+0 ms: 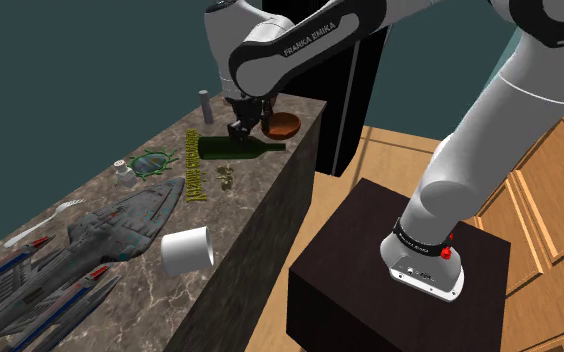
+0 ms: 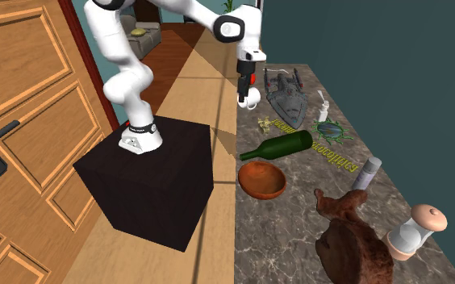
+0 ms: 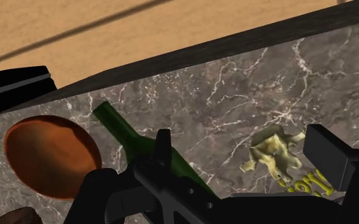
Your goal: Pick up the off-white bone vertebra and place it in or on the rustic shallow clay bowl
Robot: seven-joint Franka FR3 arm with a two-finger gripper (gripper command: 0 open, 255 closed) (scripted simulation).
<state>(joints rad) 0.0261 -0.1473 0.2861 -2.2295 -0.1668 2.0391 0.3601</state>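
Plainly the black gripper (image 3: 243,145) is spread: in the wrist view its two fingers stand well apart, and the pale yellowish bone vertebra (image 3: 270,153) shows between them on the surface below, touched by neither. The gripper hangs in the air over the dark marbled counter (image 1: 238,196), near its front edge, though how high it hangs is hard to judge from these angles. The vertebra lies on the counter, just beside a strip of yellow lettering (image 1: 192,172) and near the body of a dark green bottle (image 1: 240,148) that lies on its side. The reddish-brown shallow clay bowl (image 1: 283,125) sits just beside the bottle's neck, close to the counter's end, with the bottle between it and the vertebra. Farther along the counter lie a white cup (image 1: 187,250), tipped on its side, and a grey spaceship model (image 1: 90,238).
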